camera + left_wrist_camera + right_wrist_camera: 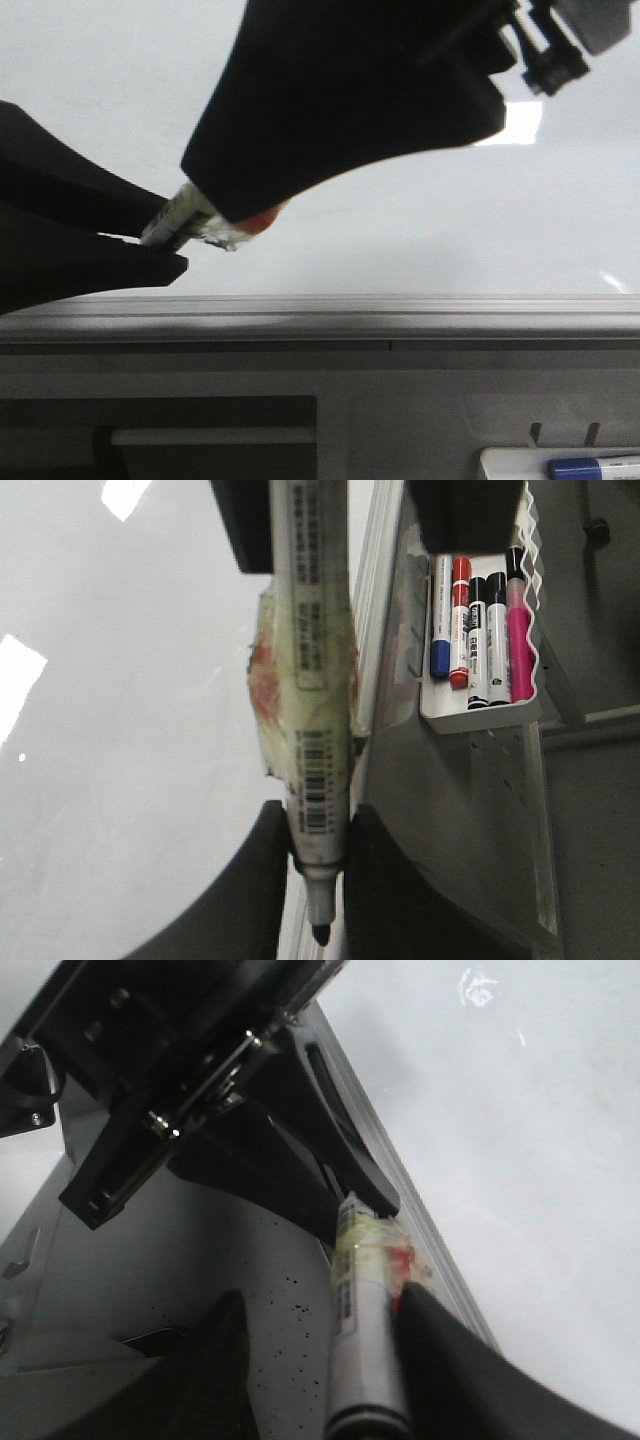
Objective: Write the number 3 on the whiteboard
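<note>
The whiteboard (420,220) is glossy pale grey-white, with a grey rail (400,315) along its lower edge. No number 3 or other marker line shows on it. My left gripper (165,238) comes in from the left and is shut on a taped white marker (185,210) near its bare black tip (321,935). My right gripper (225,205) reaches down from the upper right. It is open around the marker's back part (365,1340); one finger (450,1360) touches it and the other (225,1360) stands apart. The board also shows in both wrist views (120,730) (540,1160).
A white tray (480,718) hangs on the grey panel below the board, holding several markers (462,620) in blue, red, black and pink. In the front view it is at the lower right (520,460), with a blue marker (590,466) in it.
</note>
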Motion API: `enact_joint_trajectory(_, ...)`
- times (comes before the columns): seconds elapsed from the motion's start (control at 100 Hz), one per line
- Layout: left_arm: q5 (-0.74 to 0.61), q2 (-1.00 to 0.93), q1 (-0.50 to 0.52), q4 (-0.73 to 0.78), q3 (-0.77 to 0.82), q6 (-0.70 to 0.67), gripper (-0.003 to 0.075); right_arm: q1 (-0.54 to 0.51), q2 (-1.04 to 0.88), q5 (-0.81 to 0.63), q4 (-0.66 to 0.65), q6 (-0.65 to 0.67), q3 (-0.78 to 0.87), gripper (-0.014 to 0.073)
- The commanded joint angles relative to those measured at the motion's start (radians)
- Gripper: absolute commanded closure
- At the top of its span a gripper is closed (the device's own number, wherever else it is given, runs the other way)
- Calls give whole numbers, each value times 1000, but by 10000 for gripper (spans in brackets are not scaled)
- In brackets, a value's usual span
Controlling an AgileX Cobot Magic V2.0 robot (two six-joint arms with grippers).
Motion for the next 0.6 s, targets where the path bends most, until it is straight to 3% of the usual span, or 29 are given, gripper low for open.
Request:
enact_joint_trajectory(0.0,-59,-7,-9,-22,-32,-10,741,3,-15,-59,-7,-7,-34,300)
enact_joint_trajectory(0.26,-59,-7,-9,-22,-32,-10,741,3,-15,-75,-7,-7,-34,313)
enact_joint_trajectory(0.36,-59,-7,-9,-22,-32,-10,741,3,-15,-81,-7,-7,-34,433)
enact_joint_trajectory(0.47,-59,-7,-9,-22,-32,-10,741,3,-15,-81,-7,-7,-34,664)
enact_joint_trajectory(0.59,-59,-7,-9,-28,-32,-10,741,3,-15,-83,-7,-5,-34,655)
